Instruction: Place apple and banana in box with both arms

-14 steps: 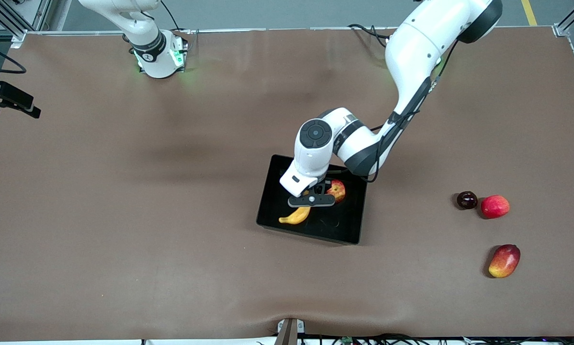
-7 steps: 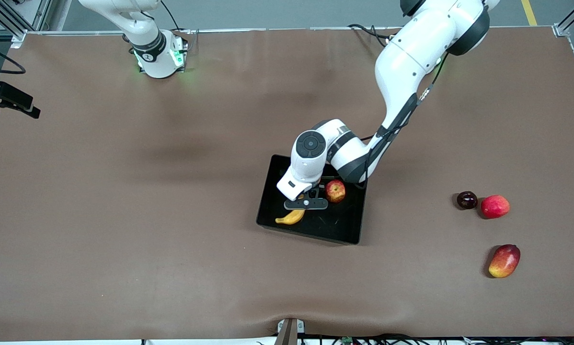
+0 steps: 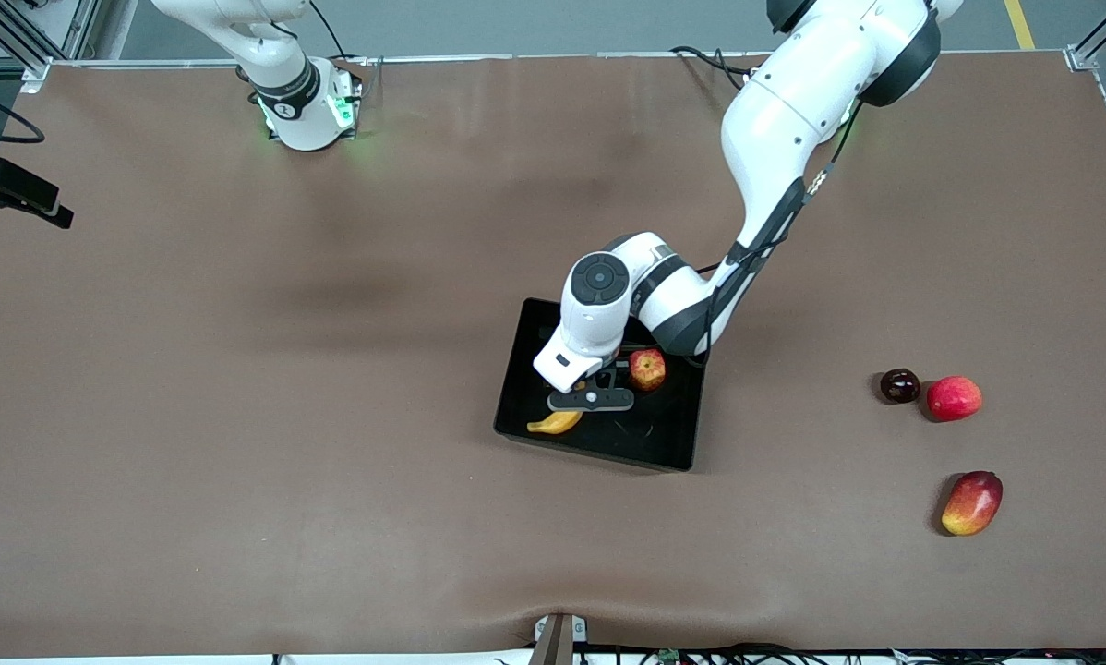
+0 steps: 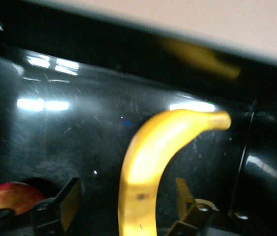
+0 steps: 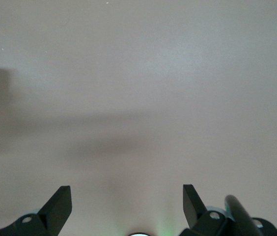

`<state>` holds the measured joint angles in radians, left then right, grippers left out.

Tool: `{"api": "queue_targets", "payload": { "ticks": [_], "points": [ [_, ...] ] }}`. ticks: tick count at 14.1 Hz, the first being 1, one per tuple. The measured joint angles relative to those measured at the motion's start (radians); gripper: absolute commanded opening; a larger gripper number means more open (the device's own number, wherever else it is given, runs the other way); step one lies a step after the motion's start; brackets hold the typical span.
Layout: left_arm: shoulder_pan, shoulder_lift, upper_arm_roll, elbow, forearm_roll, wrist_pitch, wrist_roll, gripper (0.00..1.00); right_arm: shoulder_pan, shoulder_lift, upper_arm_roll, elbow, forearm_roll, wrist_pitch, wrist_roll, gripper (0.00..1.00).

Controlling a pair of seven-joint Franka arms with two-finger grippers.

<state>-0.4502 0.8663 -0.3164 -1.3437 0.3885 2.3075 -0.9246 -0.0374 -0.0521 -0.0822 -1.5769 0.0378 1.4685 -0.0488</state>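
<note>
The left gripper has come lower into the box in the last second, and its fingers now stand spread, with the banana lying between them and seemingly free of both pads. The apple lies just beside the fingers, so both fruits appear placed. The right gripper waits over bare table with spread fingers.

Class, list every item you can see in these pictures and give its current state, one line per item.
banana: lying in the box, between the open fingers, not gripped.
apple: resting in the box.
box: on the table, holding both fruits.
left claw: open, low over the banana.
right claw: open, empty, waiting above bare table.
mango: on the table, outside the box.
</note>
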Motion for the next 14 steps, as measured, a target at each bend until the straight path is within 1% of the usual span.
{"api": "queue_targets", "payload": {
  "ticks": [1,3,9,14],
  "points": [
    [0.011,-0.023,0.002,0.008,0.0,-0.024,0.0,1.0,0.0,0.0,0.0,0.0,0.0,0.0,0.0,1.0],
    [0.055,-0.09,0.002,0.026,0.0,-0.112,0.008,1.0,-0.001,0.001,0.0,0.0,0.0,0.0,0.0,1.0],
    [0.262,-0.359,-0.002,0.035,-0.064,-0.393,0.188,1.0,-0.002,0.002,0.0,0.0,0.0,0.0,0.0,1.0],
    [0.377,-0.474,-0.003,0.028,-0.104,-0.495,0.241,1.0,-0.002,0.002,0.0,0.0,0.0,0.0,0.0,1.0]
  ]
}}
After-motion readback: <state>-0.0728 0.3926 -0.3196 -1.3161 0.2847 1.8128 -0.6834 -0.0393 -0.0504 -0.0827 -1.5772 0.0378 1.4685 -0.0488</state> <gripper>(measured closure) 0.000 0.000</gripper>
